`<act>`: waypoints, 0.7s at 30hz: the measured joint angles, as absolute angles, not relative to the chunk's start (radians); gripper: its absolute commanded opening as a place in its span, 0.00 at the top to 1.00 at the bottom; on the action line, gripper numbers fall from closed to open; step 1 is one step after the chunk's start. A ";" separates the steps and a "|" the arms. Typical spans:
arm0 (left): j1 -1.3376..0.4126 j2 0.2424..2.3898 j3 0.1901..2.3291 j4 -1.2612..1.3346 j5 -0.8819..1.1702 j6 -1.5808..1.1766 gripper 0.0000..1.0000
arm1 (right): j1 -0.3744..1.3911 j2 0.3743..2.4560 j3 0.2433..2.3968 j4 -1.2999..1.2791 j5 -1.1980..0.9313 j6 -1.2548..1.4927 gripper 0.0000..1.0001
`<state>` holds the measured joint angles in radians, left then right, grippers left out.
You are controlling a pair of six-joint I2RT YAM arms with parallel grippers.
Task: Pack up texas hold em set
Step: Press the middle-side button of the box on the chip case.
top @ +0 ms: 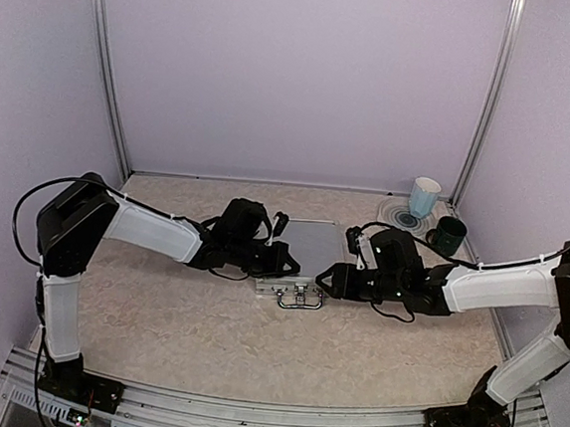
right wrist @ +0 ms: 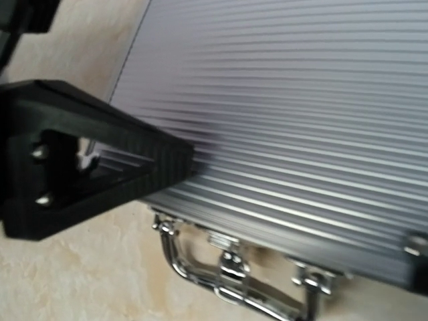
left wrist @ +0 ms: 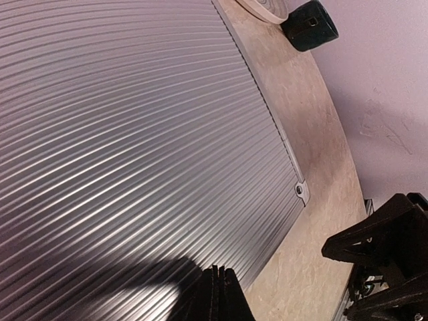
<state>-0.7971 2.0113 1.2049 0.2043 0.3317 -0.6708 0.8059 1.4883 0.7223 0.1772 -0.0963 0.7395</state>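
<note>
Fig.: top and wrist views, read L to R.

L gripper (left wrist: 217, 275): fingers pressed together, empty, tips low over the ribbed lid near its front edge. Contact w/ the lid can't be told.

Case (top: 312, 244): centre of table (top: 204, 336), lying flat, lid down, between the two grippers. Chrome handle (right wrist: 227, 271) sits on the front edge, facing the arm bases. Whether the latches are fastened can't be told.

R gripper (top: 327, 277): jaws partly spread, gripping nothing. One finger (right wrist: 100, 157) lies at the lid's front corner, just beside the handle; the other stands off the case over bare table.

Two mugs (top: 435, 215): far right, well apart from the case.

Handling (judged): aluminium shell is stiff, so it should take a firm press w/o harm. It is prob. heavy for its size if full of chips. The ribbed lid is smooth metal, so closed tips may skid along the grooves. Best hold is the handle, or a pinch on the front rim. A flat push down suits seating the lid; latches need a fingertip from the front.
</note>
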 measured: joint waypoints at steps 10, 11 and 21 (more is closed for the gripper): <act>-0.765 1.785 1.063 0.163 0.280 -0.695 1.00 | 0.848 1.663 0.829 0.152 -0.112 0.742 0.46; -0.765 1.763 1.054 0.163 0.278 -0.697 1.00 | 0.849 1.678 0.836 0.147 -0.112 0.743 0.46; -0.766 1.679 0.977 0.159 0.231 -0.709 1.00 | 0.868 1.777 0.899 0.128 -0.120 0.745 0.45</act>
<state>-0.7662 1.6787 0.9771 0.1585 0.2310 -0.7086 0.8677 1.7771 0.8989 0.1276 -0.1196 0.7452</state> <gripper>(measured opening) 0.007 0.548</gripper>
